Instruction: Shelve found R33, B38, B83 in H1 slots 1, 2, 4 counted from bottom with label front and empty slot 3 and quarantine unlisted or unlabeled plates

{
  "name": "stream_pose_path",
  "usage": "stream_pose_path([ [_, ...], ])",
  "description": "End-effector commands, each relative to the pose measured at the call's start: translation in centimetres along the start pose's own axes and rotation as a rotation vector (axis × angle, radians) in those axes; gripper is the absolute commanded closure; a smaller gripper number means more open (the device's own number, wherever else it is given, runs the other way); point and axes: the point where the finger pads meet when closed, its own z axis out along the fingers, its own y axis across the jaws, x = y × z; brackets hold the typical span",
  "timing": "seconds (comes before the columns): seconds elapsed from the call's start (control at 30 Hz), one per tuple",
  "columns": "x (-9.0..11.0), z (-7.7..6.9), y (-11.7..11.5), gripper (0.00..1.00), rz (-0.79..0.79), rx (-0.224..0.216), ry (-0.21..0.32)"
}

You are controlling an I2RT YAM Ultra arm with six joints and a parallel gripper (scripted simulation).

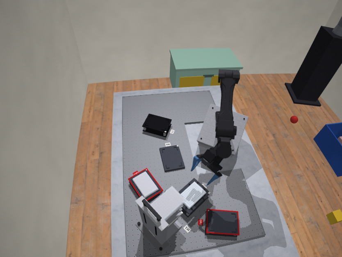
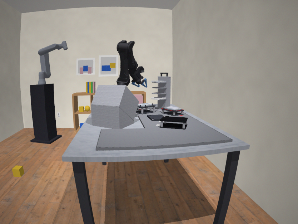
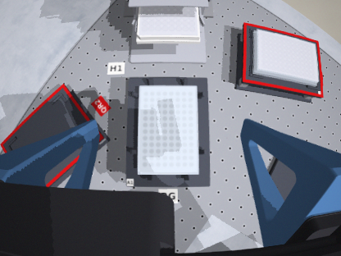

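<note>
My gripper (image 1: 203,172) (image 2: 140,84) (image 3: 170,127) is open and empty, with blue fingers spread wide. It hangs above a clear 96-well plate (image 1: 193,195) (image 3: 167,130) (image 2: 145,105) that lies flat on the dark regrip nest (image 3: 203,121), just in front of the plate hotel H1 (image 1: 154,229) (image 2: 164,92). A white plate (image 3: 166,28) sits on a low hotel shelf; I cannot read any labels on it. A red-framed quarantine nest (image 1: 133,184) (image 3: 281,84) holds a white plate (image 1: 146,185) (image 3: 285,56) (image 2: 172,108). The other red-framed quarantine nest (image 1: 222,221) (image 3: 41,113) is empty.
The raised black landing nest L1 (image 1: 156,124) (image 2: 173,119) and the flat dark nest N6 (image 1: 172,158) (image 2: 155,117) bear no plate. The arm's grey mounting block (image 2: 113,108) stands at the deck's right side. The wall is well behind the hotel.
</note>
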Motion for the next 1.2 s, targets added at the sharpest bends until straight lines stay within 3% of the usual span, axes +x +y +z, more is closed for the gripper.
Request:
stream_pose_path([
  [0.0,0.9,1.2,-0.1,0.00,-0.003,0.006,-0.001],
  [0.67,5.2,5.3,-0.3,0.00,-0.002,0.006,0.000],
  [0.77,3.9,5.5,0.3,0.00,0.013,-0.005,-0.026],
  [0.8,2.9,5.0,0.4,0.00,0.030,-0.014,-0.059],
  [0.9,2.9,5.0,0.4,0.00,0.030,-0.012,-0.059],
  [0.93,3.8,5.4,0.3,0.00,0.014,-0.001,-0.029],
  [1.17,4.2,5.2,0.3,0.00,0.013,-0.006,-0.023],
])
